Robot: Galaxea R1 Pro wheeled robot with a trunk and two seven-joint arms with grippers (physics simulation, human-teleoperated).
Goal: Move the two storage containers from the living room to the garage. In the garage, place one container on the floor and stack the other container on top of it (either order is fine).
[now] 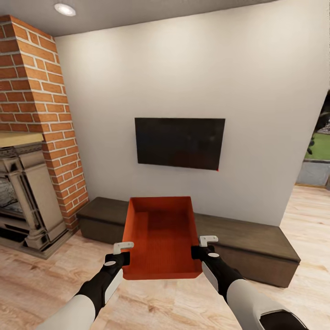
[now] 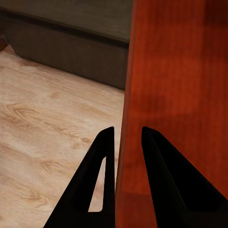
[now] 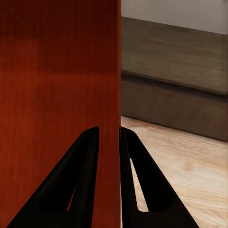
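One orange-red open-top storage container hangs in the air in front of me, over the living room's wood-plank floor and just before the dark low bench. My left gripper is shut on its left wall, which stands between the black fingers of the left gripper. My right gripper is shut on the right wall, the wall of the container running between the two prongs of the right gripper. The box's inside looks empty. The left wrist view shows the container's inside close up.
A long dark bench runs along the white wall under a black TV. A red brick fireplace with a stone surround stands at the left. At the far right an opening shows greenery; wood floor lies before it.
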